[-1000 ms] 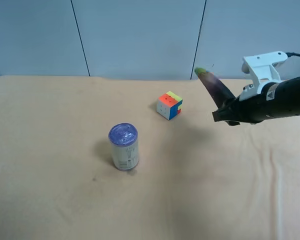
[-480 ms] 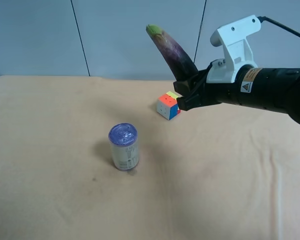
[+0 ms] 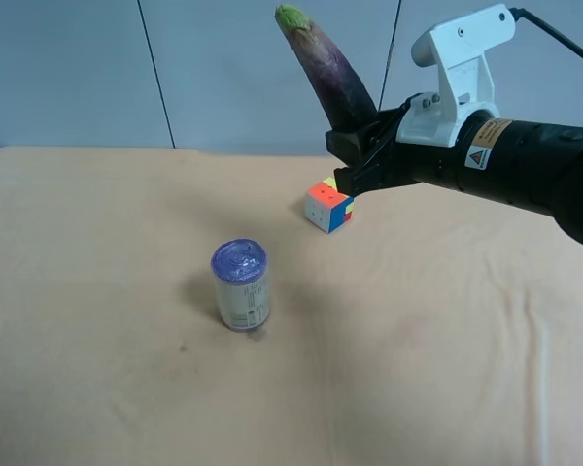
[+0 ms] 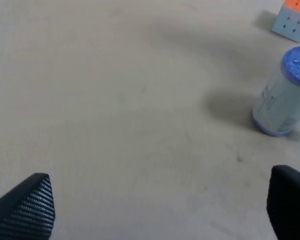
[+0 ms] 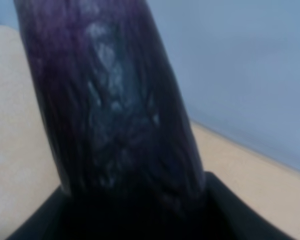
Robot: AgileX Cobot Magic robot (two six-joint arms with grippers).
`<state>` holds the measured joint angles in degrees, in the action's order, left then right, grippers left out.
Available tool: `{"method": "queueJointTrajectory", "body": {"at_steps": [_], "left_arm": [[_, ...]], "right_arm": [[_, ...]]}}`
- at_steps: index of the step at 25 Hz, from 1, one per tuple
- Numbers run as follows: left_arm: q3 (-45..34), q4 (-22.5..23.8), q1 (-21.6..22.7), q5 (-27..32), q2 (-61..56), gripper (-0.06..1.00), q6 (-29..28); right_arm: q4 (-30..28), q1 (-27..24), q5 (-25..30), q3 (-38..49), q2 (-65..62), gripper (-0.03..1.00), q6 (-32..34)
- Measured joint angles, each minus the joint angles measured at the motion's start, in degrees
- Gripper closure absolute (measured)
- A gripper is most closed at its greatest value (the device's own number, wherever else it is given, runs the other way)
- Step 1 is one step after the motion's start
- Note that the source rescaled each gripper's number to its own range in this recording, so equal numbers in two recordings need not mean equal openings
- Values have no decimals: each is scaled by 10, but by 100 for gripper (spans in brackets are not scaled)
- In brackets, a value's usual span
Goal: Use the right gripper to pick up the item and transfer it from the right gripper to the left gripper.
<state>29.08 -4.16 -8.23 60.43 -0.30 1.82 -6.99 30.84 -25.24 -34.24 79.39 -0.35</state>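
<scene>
The right gripper [image 3: 355, 146] pinched the eggplant [image 3: 323, 60], which stuck up from it, so the pick-up looked done, but the left gripper [image 4: 160, 210] was spread wide and empty, the hand-over not done.

I see the glossy dark purple eggplant [image 3: 323, 66] clamped at its base in the right gripper [image 3: 358, 146], aloft, green tip leaning toward 11 o'clock. On the left gripper [image 4: 162, 207] the fingers stand wide apart.
</scene>
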Motion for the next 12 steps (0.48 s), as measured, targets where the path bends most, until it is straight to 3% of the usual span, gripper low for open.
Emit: {"method": "queueJointTrajectory", "body": {"at_steps": [8, 12], "left_arm": [[0, -2, 0, 0, 0, 20, -1], [0, -26, 0, -5, 3, 20, -1]], "right_arm": [[0, 0, 0, 0, 0, 97, 0], [0, 0, -9, 0, 0, 97, 3]]}}
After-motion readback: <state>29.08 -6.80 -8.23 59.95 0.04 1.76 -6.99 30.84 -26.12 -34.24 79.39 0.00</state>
